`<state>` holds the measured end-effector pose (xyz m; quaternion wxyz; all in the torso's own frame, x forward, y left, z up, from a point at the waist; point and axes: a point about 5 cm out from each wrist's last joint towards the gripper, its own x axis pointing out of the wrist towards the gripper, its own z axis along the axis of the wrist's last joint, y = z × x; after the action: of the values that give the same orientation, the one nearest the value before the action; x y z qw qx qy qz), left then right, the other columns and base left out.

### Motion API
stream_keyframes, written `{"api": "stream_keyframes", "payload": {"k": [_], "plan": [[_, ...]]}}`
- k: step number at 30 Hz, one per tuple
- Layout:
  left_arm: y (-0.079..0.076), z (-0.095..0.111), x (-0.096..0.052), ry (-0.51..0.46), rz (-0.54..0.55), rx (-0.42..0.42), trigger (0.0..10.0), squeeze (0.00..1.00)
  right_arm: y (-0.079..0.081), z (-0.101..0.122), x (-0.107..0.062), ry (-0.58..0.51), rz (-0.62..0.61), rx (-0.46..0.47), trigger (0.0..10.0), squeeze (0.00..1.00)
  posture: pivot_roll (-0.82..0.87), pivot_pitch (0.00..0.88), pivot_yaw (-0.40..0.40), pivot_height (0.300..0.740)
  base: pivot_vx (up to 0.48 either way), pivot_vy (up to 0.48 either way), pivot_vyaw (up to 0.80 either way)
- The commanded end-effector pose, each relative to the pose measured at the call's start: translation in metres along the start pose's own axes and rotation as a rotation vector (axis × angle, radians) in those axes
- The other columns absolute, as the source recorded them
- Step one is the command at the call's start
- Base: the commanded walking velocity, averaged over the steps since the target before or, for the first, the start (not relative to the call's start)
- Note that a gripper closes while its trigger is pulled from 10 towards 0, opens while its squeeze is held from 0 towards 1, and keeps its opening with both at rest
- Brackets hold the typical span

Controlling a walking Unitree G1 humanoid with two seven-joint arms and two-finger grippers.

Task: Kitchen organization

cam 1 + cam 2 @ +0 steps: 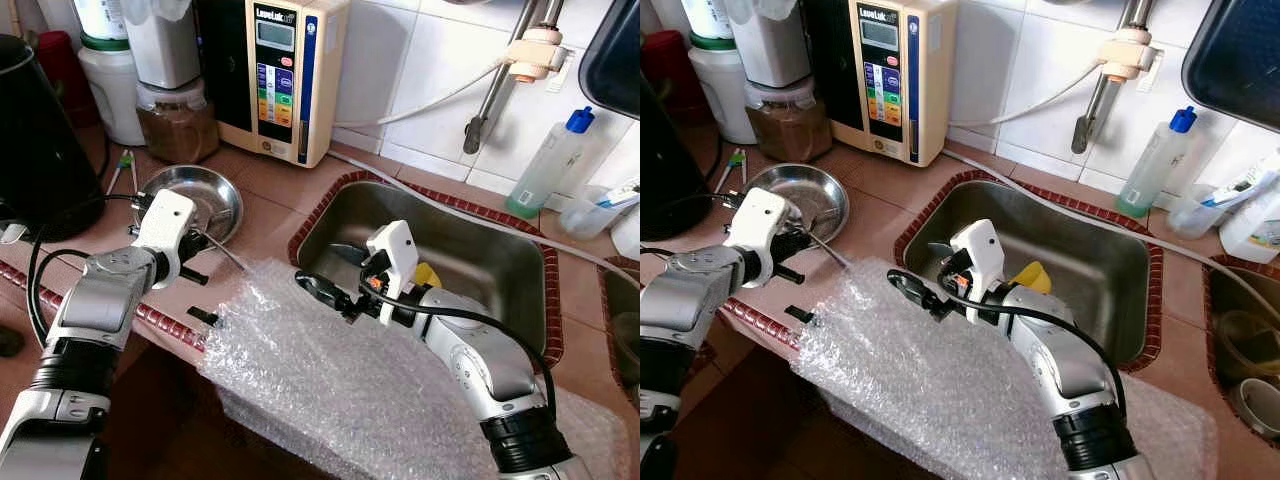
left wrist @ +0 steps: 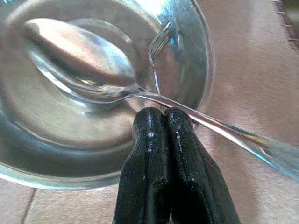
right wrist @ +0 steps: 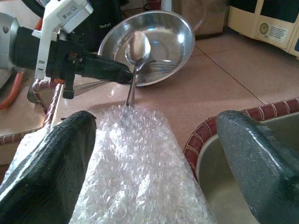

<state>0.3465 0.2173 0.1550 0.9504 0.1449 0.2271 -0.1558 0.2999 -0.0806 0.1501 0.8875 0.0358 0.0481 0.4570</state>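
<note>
A reddish-brown tiled kitchen counter [image 1: 290,190] runs under a white tiled wall, with a rectangular steel sink [image 1: 470,260] edged in patterned red tiles set into it. A beige water ionizer with coloured buttons [image 1: 280,75] stands at the back beside a clear jar of brown granules [image 1: 178,120], and a black kettle [image 1: 35,130] stands further along the counter. A clear squeeze bottle with a blue cap [image 1: 548,160] stands behind the sink.

A sheet of clear bubble wrap [image 1: 330,370] lies over the counter's front edge, below the right arm. Just ahead of the left gripper [image 3: 122,73] sits a round shallow stainless steel bowl [image 1: 200,200]. A shiny metal spoon [image 3: 136,56] lies with its bowl inside the dish and its handle sloping back out over the rim toward the bubble wrap, its long axis running from dish to wrap. A metal fork [image 2: 158,44] lies in the dish beside it.

The left gripper's fingers are pressed together at the spoon's handle, touching it where it crosses the rim. The right gripper [image 3: 154,154] hovers over the bubble wrap beside the sink's near corner, fingers spread wide and holding nothing.
</note>
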Motion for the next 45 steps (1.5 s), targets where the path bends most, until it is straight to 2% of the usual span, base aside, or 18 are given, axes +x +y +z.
{"api": "stream_keyframes", "payload": {"k": [1,4,5,6,8,9,10,11,14,16,19,20,21,24,36,40,42,45], "plan": [[-0.002,0.006,-0.001,-0.004,-0.017,0.013,2.0,0.00,-0.002,0.000,-0.003,0.005,0.000,-0.011,10.0,0.00,0.00,0.000,-0.074,0.740,0.000,0.000,0.00],[0.000,0.005,-0.001,0.003,-0.003,0.022,2.7,0.00,-0.001,-0.001,-0.002,0.007,0.002,-0.010,10.0,0.00,0.00,0.000,-0.074,0.740,0.000,0.000,0.00],[0.001,0.003,-0.001,0.008,0.001,0.023,3.1,0.00,-0.001,-0.002,-0.002,0.008,0.002,-0.010,10.0,0.00,0.00,0.000,-0.074,0.740,0.000,0.000,0.00],[0.003,-0.001,0.000,0.026,0.011,0.026,4.3,0.00,-0.001,-0.002,-0.002,0.009,0.002,-0.012,10.0,0.00,0.00,0.000,-0.074,0.740,0.000,0.000,0.00],[0.006,-0.005,-0.001,0.058,0.034,0.028,4.7,0.00,-0.001,-0.001,-0.002,0.009,0.002,-0.013,10.0,0.00,0.00,0.000,-0.075,0.740,0.000,0.000,0.00],[0.006,-0.006,-0.001,0.057,0.032,0.017,7.0,0.00,-0.001,-0.002,-0.003,0.010,0.002,-0.013,10.0,0.00,0.00,0.000,-0.075,0.740,0.000,0.000,0.00],[0.006,-0.006,-0.001,0.057,0.032,0.017,7.0,0.00,-0.001,-0.002,-0.003,0.010,0.002,-0.013,10.0,0.00,0.00,0.000,-0.075,0.740,0.000,0.000,0.00],[0.009,-0.009,-0.002,0.054,0.033,-0.016,10.0,0.00,-0.002,-0.002,-0.003,0.012,0.000,-0.013,10.0,0.00,0.00,0.000,-0.078,0.740,0.000,0.000,0.00],[0.012,-0.009,-0.002,0.049,0.053,-0.037,10.0,0.00,-0.002,-0.002,-0.003,0.011,-0.001,-0.013,10.0,0.00,0.00,0.000,-0.078,0.740,0.000,0.000,0.00],[0.023,-0.006,-0.004,0.021,0.133,-0.065,10.0,0.00,-0.002,-0.001,-0.003,0.010,-0.002,-0.013,10.0,0.00,0.00,0.000,-0.079,0.740,0.000,0.000,0.00],[0.029,-0.003,-0.006,0.005,0.175,-0.078,10.0,0.00,-0.002,-0.002,-0.003,0.010,-0.002,-0.013,10.0,0.00,0.00,0.000,-0.079,0.740,0.000,0.000,0.00],[0.029,-0.003,-0.007,0.001,0.177,-0.086,10.0,0.21,-0.002,-0.002,-0.002,0.010,-0.002,-0.014,10.0,0.00,0.00,0.000,-0.079,0.740,0.000,0.000,0.00],[0.030,-0.001,-0.008,-0.013,0.181,-0.103,10.0,1.00,-0.002,-0.001,-0.002,0.010,-0.001,-0.014,10.0,0.00,0.00,0.000,-0.077,0.740,0.000,0.000,0.00],[0.033,0.003,-0.008,-0.041,0.200,-0.126,10.0,1.00,-0.002,-0.001,-0.002,0.009,-0.002,-0.013,10.0,0.00,0.00,0.000,-0.078,0.740,0.000,0.000,0.00],[0.036,0.013,-0.008,-0.085,0.225,-0.122,10.0,1.00,-0.002,-0.002,-0.002,0.008,-0.006,-0.014,10.0,0.00,0.00,0.000,-0.076,0.740,0.000,0.000,0.00],[0.041,0.018,-0.013,-0.075,0.254,-0.064,10.0,1.00,-0.002,-0.002,-0.002,0.006,-0.008,-0.013,10.0,0.00,0.00,0.000,-0.075,0.740,0.000,0.000,0.00],[0.048,0.019,-0.017,-0.054,0.282,-0.015,10.0,1.00,-0.002,-0.002,-0.002,0.006,-0.008,-0.012,10.0,0.00,0.00,0.000,-0.075,0.740,0.000,0.000,0.00],[0.057,0.019,-0.021,-0.042,0.317,0.013,10.0,1.00,-0.002,-0.002,-0.002,0.005,-0.009,-0.011,10.0,0.00,0.00,0.000,-0.073,0.740,0.000,0.000,0.00]]}}
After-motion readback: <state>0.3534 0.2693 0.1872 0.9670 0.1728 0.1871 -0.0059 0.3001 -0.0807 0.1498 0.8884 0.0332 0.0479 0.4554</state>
